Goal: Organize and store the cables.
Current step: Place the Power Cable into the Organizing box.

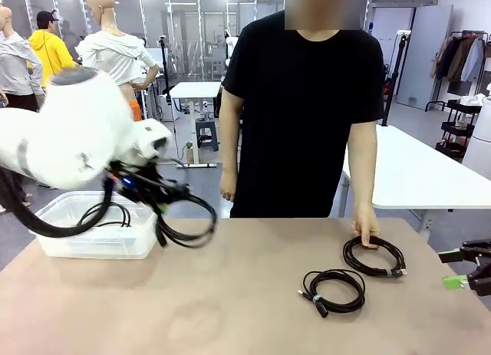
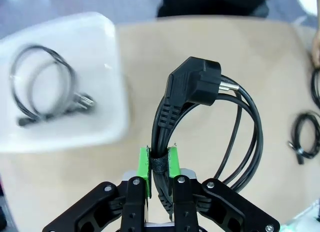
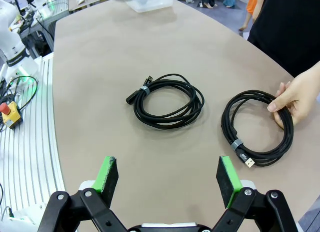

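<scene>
My left gripper [image 2: 159, 164] is shut on a coiled black power cable [image 2: 210, 122] at its tie, the plug end up; in the front view this cable [image 1: 188, 217] hangs above the table just right of the clear bin [image 1: 92, 244]. One coiled cable [image 1: 107, 213] lies inside the bin [image 2: 100, 51]. Two more coils rest on the table at the right: a near one [image 1: 334, 290] [image 3: 167, 101] and a far one [image 1: 374, 255] [image 3: 257, 127], which a person's hand [image 3: 295, 94] touches. My right gripper [image 3: 162, 177] stands open above the table, short of both coils; it is also at the right edge [image 1: 468, 271].
The person stands at the table's far side, one hand [image 1: 364, 228] on the far coil. A white table [image 1: 414, 171] stands behind at the right. Bare brown tabletop [image 1: 230, 294] lies between the bin and the two coils.
</scene>
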You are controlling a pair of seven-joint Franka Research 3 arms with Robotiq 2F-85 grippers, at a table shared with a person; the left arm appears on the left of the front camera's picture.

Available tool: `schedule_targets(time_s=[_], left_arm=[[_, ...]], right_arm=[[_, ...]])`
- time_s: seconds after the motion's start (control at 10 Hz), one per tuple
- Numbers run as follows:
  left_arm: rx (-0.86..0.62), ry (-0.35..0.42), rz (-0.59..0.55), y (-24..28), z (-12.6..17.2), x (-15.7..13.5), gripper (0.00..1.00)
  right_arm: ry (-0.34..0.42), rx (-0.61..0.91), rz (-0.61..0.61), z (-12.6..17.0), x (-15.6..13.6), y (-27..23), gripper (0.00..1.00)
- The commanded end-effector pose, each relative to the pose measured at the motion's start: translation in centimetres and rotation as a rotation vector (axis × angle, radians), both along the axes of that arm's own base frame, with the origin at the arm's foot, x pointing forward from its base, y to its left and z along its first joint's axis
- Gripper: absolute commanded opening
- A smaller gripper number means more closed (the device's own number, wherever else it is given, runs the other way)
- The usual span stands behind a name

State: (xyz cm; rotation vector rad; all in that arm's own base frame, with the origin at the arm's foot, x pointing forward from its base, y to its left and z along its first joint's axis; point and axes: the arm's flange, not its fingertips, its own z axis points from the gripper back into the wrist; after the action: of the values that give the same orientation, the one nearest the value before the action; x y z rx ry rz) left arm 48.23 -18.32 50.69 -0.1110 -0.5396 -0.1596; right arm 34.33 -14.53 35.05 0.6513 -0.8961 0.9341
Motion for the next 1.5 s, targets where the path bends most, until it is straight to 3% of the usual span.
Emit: schedule_targets(time_s=[0.0,0.2,0.4,0.6,0.9,1.0,1.1,1.2,1.3,1.4], left_arm=[[-0.045,-0.027,-0.028,7.9,1.5,3.3,0.17],[-0.059,-0.057,0.086,15.2,1.3,7.1,0.17],[-0.101,0.004,0.236,19.9,-0.6,10.4,0.17],[-0.102,0.092,0.307,22.7,-3.4,12.6,0.17],[-0.086,0.167,0.317,23.3,-6.2,13.2,0.17],[-0.074,0.186,0.305,23.4,-6.4,13.0,0.50],[-0.088,0.188,0.286,23.5,-6.4,13.1,0.54],[-0.085,0.189,0.287,23.8,-6.2,12.9,0.84],[-0.074,0.192,0.282,24.0,-6.1,12.6,0.87],[-0.065,0.188,0.278,24.1,-5.9,12.4,1.00]], right_arm=[[0.002,0.002,-0.020,0.1,0.3,0.1,1.00],[0.002,0.002,-0.020,0.1,0.3,0.1,1.00],[0.002,0.002,-0.020,0.1,0.3,0.1,1.00],[0.002,0.002,-0.020,0.1,0.3,0.1,1.00],[0.002,0.002,-0.020,0.1,0.3,0.1,1.00],[0.002,0.002,-0.020,0.1,0.3,0.1,1.00],[0.002,0.002,-0.020,0.1,0.3,0.1,1.00],[0.002,0.002,-0.020,0.1,0.3,0.1,1.00],[0.002,0.002,-0.020,0.1,0.3,0.1,1.00],[0.002,0.002,-0.020,0.1,0.3,0.1,1.00]])
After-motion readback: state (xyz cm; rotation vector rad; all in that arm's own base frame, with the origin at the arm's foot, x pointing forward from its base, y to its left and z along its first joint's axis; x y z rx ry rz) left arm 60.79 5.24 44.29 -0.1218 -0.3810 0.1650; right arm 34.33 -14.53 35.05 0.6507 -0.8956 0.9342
